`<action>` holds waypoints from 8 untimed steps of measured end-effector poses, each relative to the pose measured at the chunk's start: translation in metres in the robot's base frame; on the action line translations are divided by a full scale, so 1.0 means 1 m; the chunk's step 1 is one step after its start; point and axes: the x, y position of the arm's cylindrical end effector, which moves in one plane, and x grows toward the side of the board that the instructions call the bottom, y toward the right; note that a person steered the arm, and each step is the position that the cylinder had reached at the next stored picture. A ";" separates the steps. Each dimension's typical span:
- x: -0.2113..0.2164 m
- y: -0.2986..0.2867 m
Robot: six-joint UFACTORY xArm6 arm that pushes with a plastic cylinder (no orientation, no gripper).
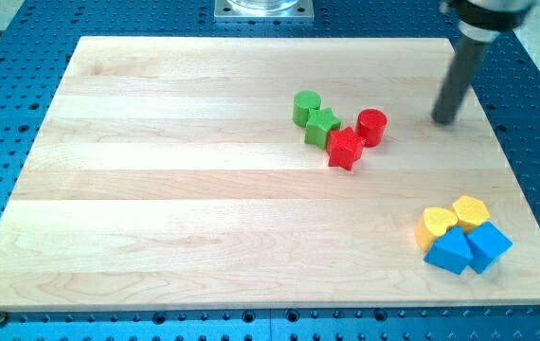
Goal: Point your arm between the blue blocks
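Blue blocks, a triangular one [449, 253] and a cube [488, 245], sat touching at the surface's [156, 218] near right corner. My tip [443, 120], with no jaws to open or close, stood well apart, far right, almost directly beyond them.

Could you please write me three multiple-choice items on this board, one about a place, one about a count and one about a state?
1. Where is my tip relative to the blue blocks?
A. between them
B. toward the view's top from them, right of the red cylinder
C. at the view's left edge

2. How many blocks lie on the board?
A. six
B. eight
C. ten

3. How do the two blue blocks lie?
A. side by side, touching
B. far apart
C. stacked

Answers:
1 B: the rod ends beside the red cylinder, well above the blue pair.
2 B: two green, two red, two yellow, two blue.
3 A: no gap shows between them.
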 end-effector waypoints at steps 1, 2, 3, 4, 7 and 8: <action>0.079 0.033; 0.178 0.033; 0.223 0.033; 0.225 0.029; 0.198 -0.032; 0.202 -0.049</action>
